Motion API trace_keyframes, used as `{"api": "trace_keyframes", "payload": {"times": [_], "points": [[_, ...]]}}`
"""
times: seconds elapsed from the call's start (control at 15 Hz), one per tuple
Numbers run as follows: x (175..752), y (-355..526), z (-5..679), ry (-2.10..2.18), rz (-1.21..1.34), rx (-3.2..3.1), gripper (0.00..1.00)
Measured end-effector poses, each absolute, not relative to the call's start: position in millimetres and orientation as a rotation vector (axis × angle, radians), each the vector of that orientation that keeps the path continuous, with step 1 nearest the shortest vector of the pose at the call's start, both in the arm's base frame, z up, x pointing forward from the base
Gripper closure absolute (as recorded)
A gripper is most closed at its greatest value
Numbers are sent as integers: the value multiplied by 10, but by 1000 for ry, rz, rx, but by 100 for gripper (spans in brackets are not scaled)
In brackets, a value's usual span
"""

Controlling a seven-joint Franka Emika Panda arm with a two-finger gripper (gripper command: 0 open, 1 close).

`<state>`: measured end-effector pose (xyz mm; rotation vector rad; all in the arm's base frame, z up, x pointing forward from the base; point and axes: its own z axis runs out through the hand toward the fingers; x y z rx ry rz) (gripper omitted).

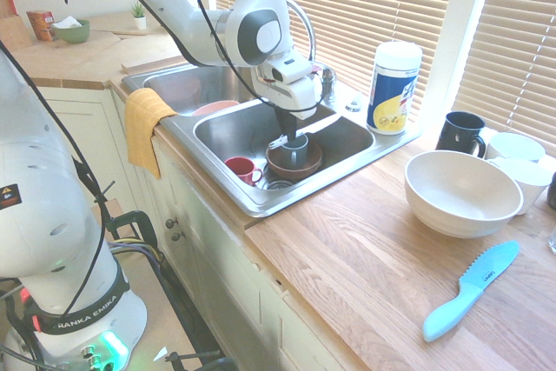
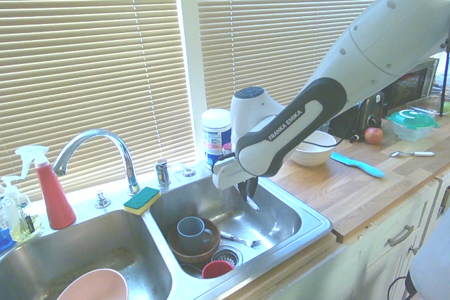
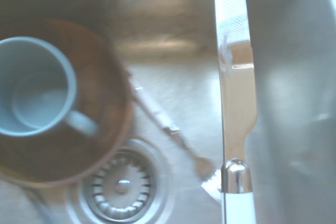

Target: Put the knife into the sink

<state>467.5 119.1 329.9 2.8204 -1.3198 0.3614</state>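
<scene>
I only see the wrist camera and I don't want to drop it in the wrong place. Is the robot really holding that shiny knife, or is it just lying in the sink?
Observer: It is held. The end effector is shut on the knife, which is roughly level.
Operator: Is it over the sink?
Observer: Yes. It hangs inside the sink, in the basin that holds the brown bowl, on the side nearer the wooden counter. Its tip seems to be off the basin floor.
Operator: Is anything in there that I can't see?
Observer: A red cup lies by the drain, near the front wall.
</scene>
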Motion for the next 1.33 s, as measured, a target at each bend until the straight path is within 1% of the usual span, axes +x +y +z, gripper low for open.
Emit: {"api": "trace_keyframes", "payload": {"times": [0.2,0.47,0.93,1.33], "points": [[4809,1486,3047,-1342,371,2806,100],[4910,1639,2666,-1367,363,2791,100],[5023,1639,2155,-1406,310,2792,100],[5247,1506,1792,-1455,273,2783,100]]}}
